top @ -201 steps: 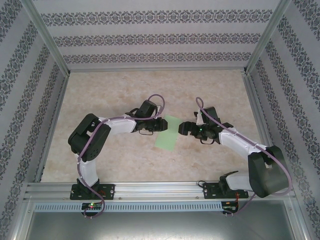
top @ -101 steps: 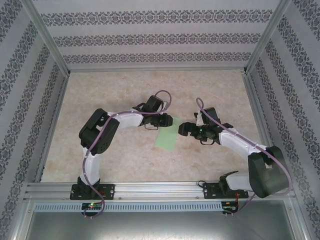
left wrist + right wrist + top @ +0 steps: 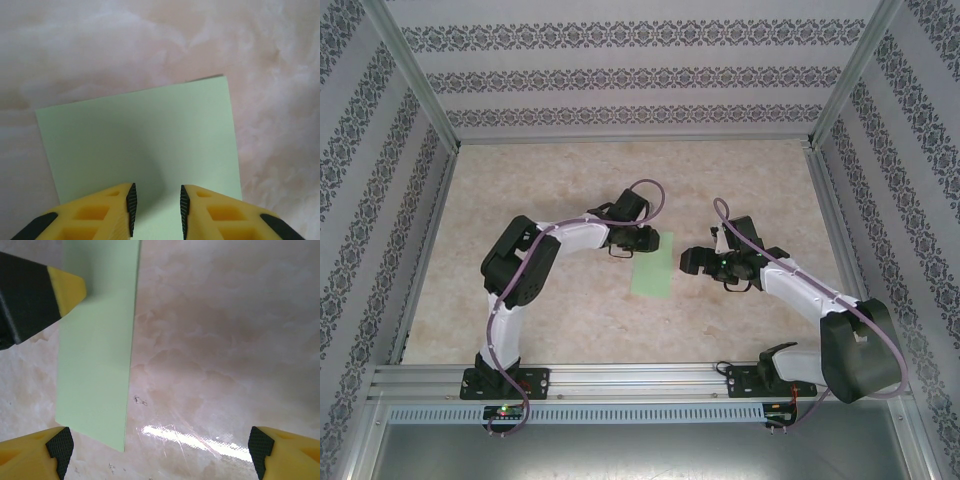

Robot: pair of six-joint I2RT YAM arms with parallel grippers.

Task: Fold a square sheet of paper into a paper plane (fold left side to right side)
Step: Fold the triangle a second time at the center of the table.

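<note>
Since the earlier top views, the left gripper [image 3: 645, 241] has travelled from the sheet's left side to a station over its far end. The square sheet of paper [image 3: 653, 266] was already a narrow strip and has only turned a little to lie straighter on the table [image 3: 550, 190]. The right gripper [image 3: 688, 260] has kept its station just beside the strip's right edge.

Current state:
- Left jaws stand narrow, with a small gap and nothing clamped. In the left wrist view the sheet lies beneath and ahead of the fingertips. Whether they touch the paper cannot be told.
- Right jaws stand wide and hold nothing. In the right wrist view the strip's long edge runs ahead of the left-hand fingertip, and bare table lies between the two tips.

Judgement: the narrow outline suggests the left-to-right fold is laid over and now needs creasing. Which long edge is the fold cannot be told.

Procedure for the step:
1. Keep the left jaws narrow so both pads act as one presser.
2. Lower until the pads bear lightly on the sheet. Thin paper on a smooth table will likely slide under side load.
3. Draw the pads along the folded edge toward the wrist in one straight pass.
4. Bring the right gripper closer only if the strip shifts, then pin its near end.
</note>
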